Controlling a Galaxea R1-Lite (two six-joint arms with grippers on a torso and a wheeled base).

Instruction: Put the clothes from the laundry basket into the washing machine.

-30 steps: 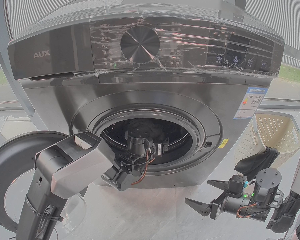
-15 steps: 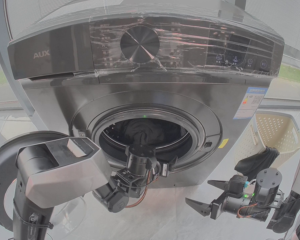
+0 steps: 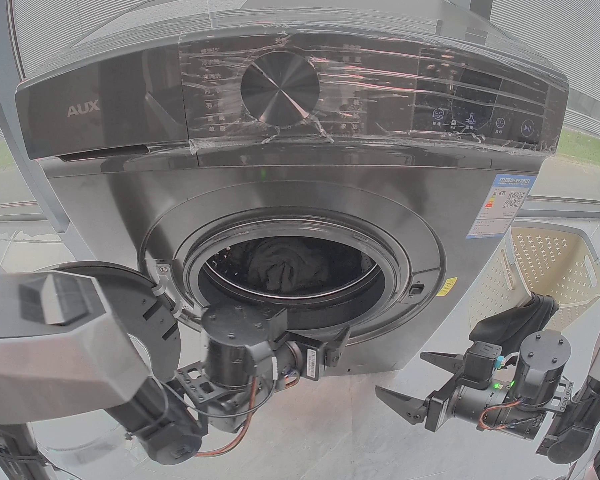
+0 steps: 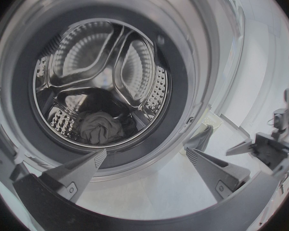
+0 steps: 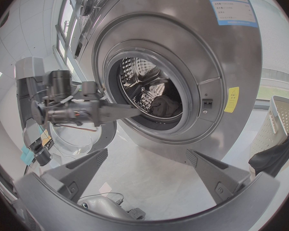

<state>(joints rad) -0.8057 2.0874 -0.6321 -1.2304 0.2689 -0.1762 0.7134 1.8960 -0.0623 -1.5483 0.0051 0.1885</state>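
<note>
Grey crumpled clothes [image 3: 283, 265] lie low inside the washing machine [image 3: 113, 195], at the middle of the frame. We see the left gripper [image 4: 144, 151] just in front of the machine, below the clothes, its fingers spread apart and holding nothing. At lower right, the right gripper [image 3: 401, 373] is likewise spread wide and empty, near a dark garment [image 3: 513, 321] draped over the rim of the laundry basket [image 3: 567, 261].

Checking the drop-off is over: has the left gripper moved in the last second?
Yes. The left gripper has withdrawn from inside the washing machine, ending below its door rim, jaws open.
</note>
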